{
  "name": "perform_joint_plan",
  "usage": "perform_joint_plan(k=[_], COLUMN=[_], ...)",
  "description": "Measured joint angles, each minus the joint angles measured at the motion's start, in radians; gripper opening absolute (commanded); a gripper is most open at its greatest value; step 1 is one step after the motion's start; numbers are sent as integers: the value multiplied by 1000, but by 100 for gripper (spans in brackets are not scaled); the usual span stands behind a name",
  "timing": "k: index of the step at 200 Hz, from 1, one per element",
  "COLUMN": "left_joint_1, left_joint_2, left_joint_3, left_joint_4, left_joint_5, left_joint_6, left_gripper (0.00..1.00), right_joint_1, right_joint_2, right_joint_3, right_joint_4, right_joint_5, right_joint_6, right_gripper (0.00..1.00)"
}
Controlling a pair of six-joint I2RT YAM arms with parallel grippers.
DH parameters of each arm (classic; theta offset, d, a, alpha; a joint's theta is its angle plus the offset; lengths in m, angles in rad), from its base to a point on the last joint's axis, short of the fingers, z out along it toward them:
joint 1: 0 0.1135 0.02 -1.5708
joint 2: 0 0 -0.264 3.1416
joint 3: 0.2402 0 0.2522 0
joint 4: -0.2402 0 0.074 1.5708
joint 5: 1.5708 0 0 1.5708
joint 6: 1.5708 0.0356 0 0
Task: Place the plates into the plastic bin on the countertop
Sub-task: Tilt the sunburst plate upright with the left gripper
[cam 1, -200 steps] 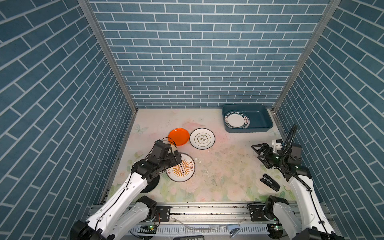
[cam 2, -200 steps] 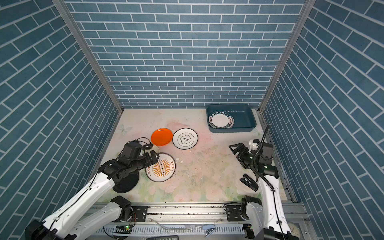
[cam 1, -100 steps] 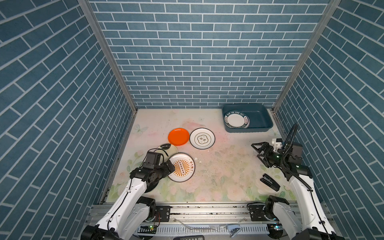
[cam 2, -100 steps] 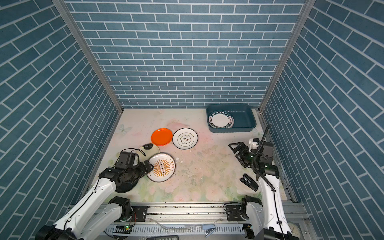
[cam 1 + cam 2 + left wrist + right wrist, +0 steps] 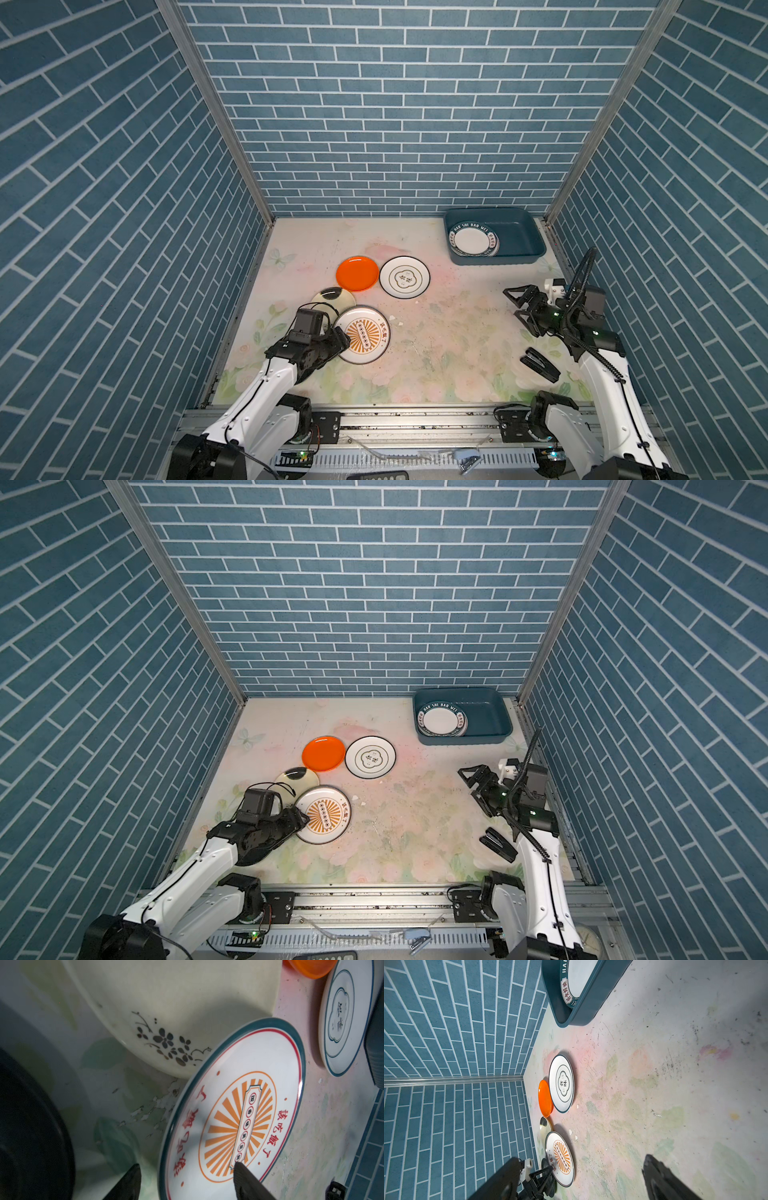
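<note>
A white sunburst plate (image 5: pixel 363 334) (image 5: pixel 239 1105) lies on the floral countertop (image 5: pixel 436 353), its far edge over a cream plate (image 5: pixel 332 297). My left gripper (image 5: pixel 343 336) (image 5: pixel 186 1164) is open and straddles the sunburst plate's near-left rim, one finger over its face and one outside the rim. An orange plate (image 5: pixel 357 274) and a teal-rimmed white plate (image 5: pixel 404 277) lie further back. A black plate (image 5: pixel 31 1126) sits mostly under the left arm. The plastic bin (image 5: pixel 519 253) at back right holds lettered plates (image 5: pixel 471 243). My right gripper (image 5: pixel 512 303) (image 5: pixel 581 1158) hovers open and empty at the right.
A black stapler (image 5: pixel 540 365) lies on the countertop near the right arm's base. Small white chips (image 5: pixel 395 320) are scattered beside the sunburst plate. Blue tiled walls close in the left, back and right sides.
My left arm has pulled back toward the near side and lowered to the sunburst plate's rim, its jaws narrowing. The cream plate is now uncovered. The right arm has not moved.
</note>
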Motion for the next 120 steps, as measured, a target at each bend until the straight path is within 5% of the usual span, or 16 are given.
perform_joint_plan(k=[98, 120], left_joint_1=[0, 1], left_joint_2=[36, 35], left_joint_3=[-37, -41], left_joint_4=[92, 97], left_joint_5=[6, 6], left_joint_6=[-13, -16], left_gripper=[46, 31], right_joint_1=[-4, -5], right_joint_2=[-2, -3], right_joint_3=[0, 0], right_joint_4=[-26, -30], right_joint_5=[8, 11], right_joint_6=[1, 1], right_gripper=[92, 92])
